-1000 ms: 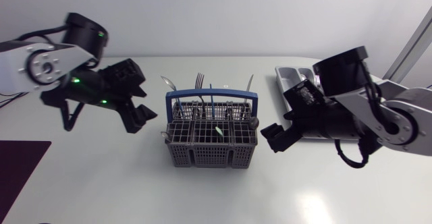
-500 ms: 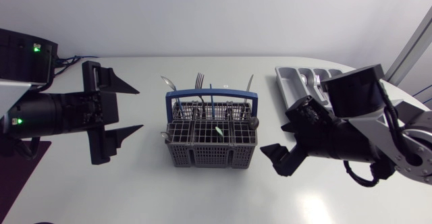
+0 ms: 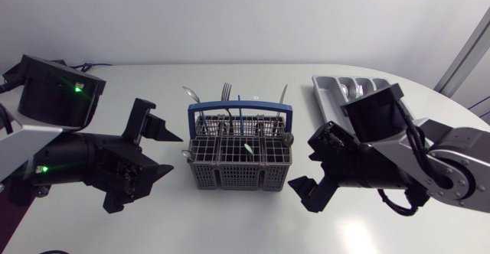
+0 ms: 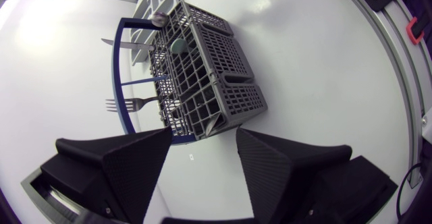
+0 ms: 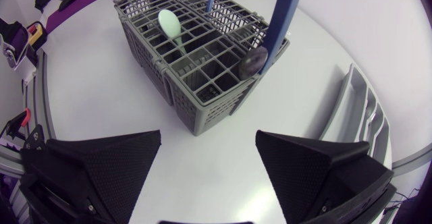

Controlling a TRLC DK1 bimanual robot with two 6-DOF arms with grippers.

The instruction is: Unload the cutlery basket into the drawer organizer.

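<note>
The cutlery basket [image 3: 240,153] stands mid-table [image 3: 230,223], between the two grippers: the left gripper [image 3: 170,153] just to its left, the right gripper [image 3: 305,167] just to its right, neither touching it. A fork [image 3: 227,93] and other cutlery stand in the basket's rear compartments, and a small spoon [image 3: 248,147] in a middle one. The drawer organizer [image 3: 344,93] lies behind and right of the basket, partly under the right arm
</note>
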